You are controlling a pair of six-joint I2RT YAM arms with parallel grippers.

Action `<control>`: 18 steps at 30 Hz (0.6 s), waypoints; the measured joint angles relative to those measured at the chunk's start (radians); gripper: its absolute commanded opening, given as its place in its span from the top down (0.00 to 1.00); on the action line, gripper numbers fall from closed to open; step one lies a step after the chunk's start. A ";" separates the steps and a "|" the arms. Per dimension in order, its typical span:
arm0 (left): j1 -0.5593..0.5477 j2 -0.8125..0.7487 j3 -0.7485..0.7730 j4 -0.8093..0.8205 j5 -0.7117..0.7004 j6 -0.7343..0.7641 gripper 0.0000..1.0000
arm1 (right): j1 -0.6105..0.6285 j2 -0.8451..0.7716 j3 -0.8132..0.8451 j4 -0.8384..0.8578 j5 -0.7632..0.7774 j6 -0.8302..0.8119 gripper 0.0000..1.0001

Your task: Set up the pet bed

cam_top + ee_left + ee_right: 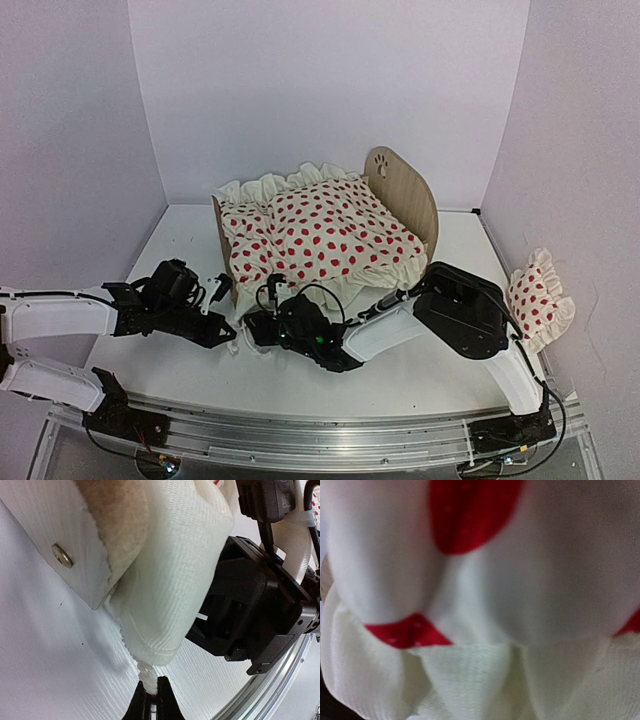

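The pet bed stands mid-table with its paw-print headboard at the right and its low footboard at the left. The mattress is hidden under the cream red-dotted duvet that lies over it. My left gripper is shut on a twisted bit of the duvet's white ruffle just below the footboard corner. My right gripper is close beside it at the same duvet corner. Its view is filled by duvet cloth, and its fingers are hidden.
The small red-dotted ruffled pillow lies at the right edge of the table. The right gripper's black body sits very near my left fingers. A metal rail runs along the near table edge. White walls enclose three sides.
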 measured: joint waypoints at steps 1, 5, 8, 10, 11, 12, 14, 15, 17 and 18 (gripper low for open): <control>0.000 0.000 0.000 0.000 0.000 0.000 1.00 | 0.000 0.001 0.002 -0.002 0.003 -0.003 0.92; 0.000 0.000 0.000 0.000 0.000 0.000 1.00 | -0.002 0.002 0.008 -0.003 0.013 -0.016 1.00; 0.000 0.000 0.000 0.000 0.000 0.000 1.00 | -0.003 0.002 0.009 -0.002 0.015 -0.021 1.00; 0.000 0.000 0.000 0.000 0.000 0.000 1.00 | -0.004 0.002 0.008 -0.003 0.014 -0.025 1.00; 0.000 0.000 0.000 0.000 0.000 0.000 1.00 | -0.004 0.002 0.008 -0.003 0.014 -0.027 0.97; 0.000 0.000 0.000 0.000 0.000 0.000 1.00 | -0.004 0.002 0.007 -0.002 0.013 -0.028 0.91; 0.000 0.000 0.000 0.000 0.001 0.000 1.00 | -0.004 0.002 0.006 -0.003 0.012 -0.035 0.84; 0.000 0.000 0.000 0.000 0.001 0.000 1.00 | -0.005 0.002 0.006 -0.003 0.010 -0.039 0.82; 0.000 0.000 0.000 0.000 0.001 0.000 1.00 | -0.005 0.002 0.007 -0.003 0.004 -0.038 0.81; 0.000 0.000 0.000 0.000 0.001 0.000 1.00 | -0.005 0.003 0.010 -0.004 0.001 -0.036 0.81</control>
